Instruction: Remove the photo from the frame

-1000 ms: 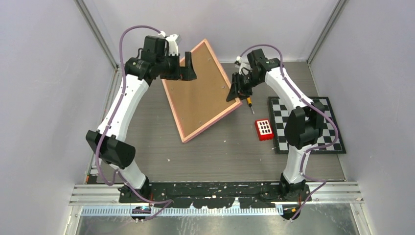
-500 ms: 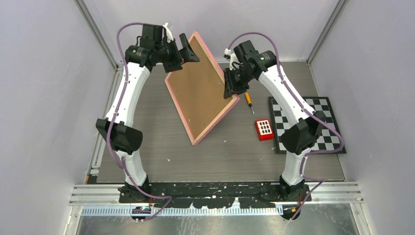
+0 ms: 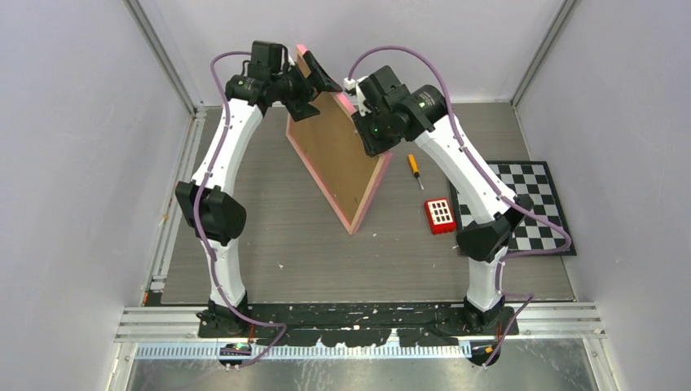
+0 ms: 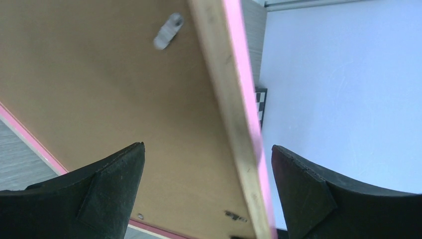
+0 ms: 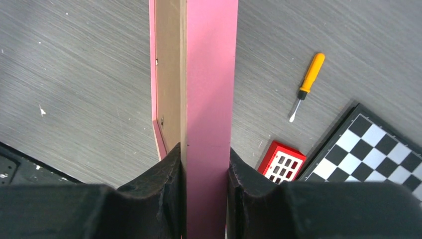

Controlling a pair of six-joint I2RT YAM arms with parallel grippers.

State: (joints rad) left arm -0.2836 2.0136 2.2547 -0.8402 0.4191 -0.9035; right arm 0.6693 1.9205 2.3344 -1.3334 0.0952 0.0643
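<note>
We saw the frame (image 3: 338, 159) standing on edge over the grey table (image 3: 269, 236), tilted, with its lowest corner pointing toward the near side. We could not tell whether that corner touched the surface. Its brown fibreboard back faced up and to the left, and a small metal clip (image 4: 168, 31) showed on it. The right gripper (image 5: 205, 162) was clamped across the pink border, one finger pressed against each face. The left gripper (image 4: 206, 147) was spread wide, and the frame's upper edge ran between its fingers without touching either. To the right of the frame lay an orange-handled screwdriver (image 3: 415, 168), a red box (image 3: 440, 215) and a checkerboard (image 3: 530, 208), all apart from it.
</note>
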